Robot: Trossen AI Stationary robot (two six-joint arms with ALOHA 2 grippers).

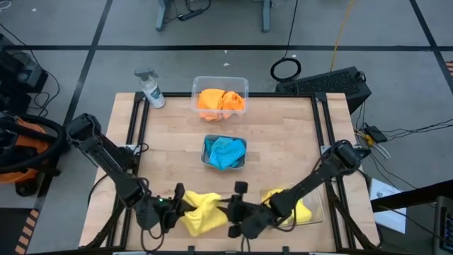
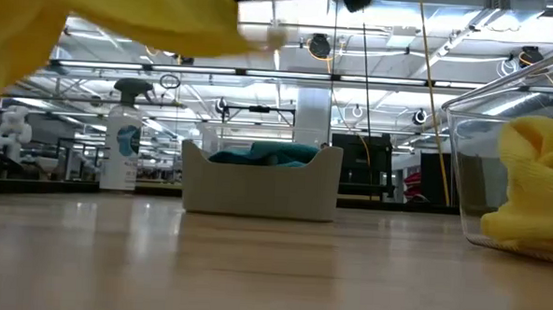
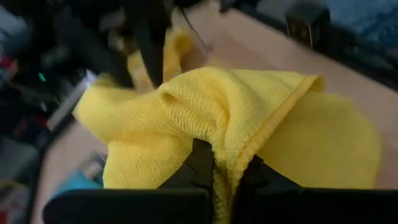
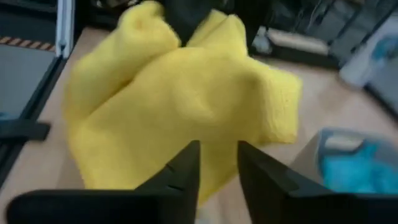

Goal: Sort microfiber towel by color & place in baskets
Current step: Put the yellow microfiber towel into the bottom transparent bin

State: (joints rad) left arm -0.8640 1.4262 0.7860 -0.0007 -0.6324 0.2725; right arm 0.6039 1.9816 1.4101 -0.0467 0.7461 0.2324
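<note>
Three baskets, nearest off to the right; spray bottle left of farthest

Even overhead light, soft shadows; wrist views motion-blurred; low view foreground defocused.

Yellow towel in my left fingers: looped, matt microfibre cloth. Tabletop: pale smooth wood. Basket: clear glossy plastic.

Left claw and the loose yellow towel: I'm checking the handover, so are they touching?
Touching. In the left wrist view the left claw has its fingers pinched on a fold of the yellow towel, cloth pressed between them.
</note>
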